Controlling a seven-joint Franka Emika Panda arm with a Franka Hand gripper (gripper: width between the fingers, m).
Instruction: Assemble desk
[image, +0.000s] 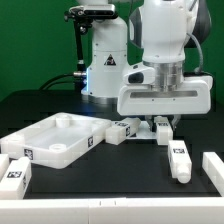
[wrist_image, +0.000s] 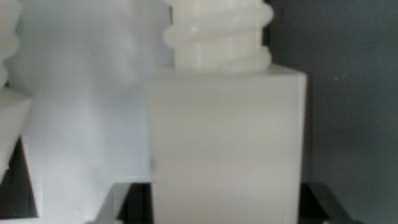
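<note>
The desk's rimmed white tabletop (image: 52, 140) lies on the black table at the exterior view's left. My gripper (image: 160, 130) is low over the table just off the tabletop's corner. In the wrist view my gripper (wrist_image: 222, 206) is shut on a white block leg (wrist_image: 222, 130) with a threaded end; the dark fingers (wrist_image: 135, 205) press both its sides. Another white leg (wrist_image: 71, 110) shows beside this leg. Another leg (image: 121, 130) lies against the tabletop's corner. A loose leg (image: 180, 160) lies nearer the front.
Another white tagged leg lies at the front left (image: 13, 176), and a white bar at the right edge (image: 214, 166). The arm's base (image: 105, 65) stands at the back.
</note>
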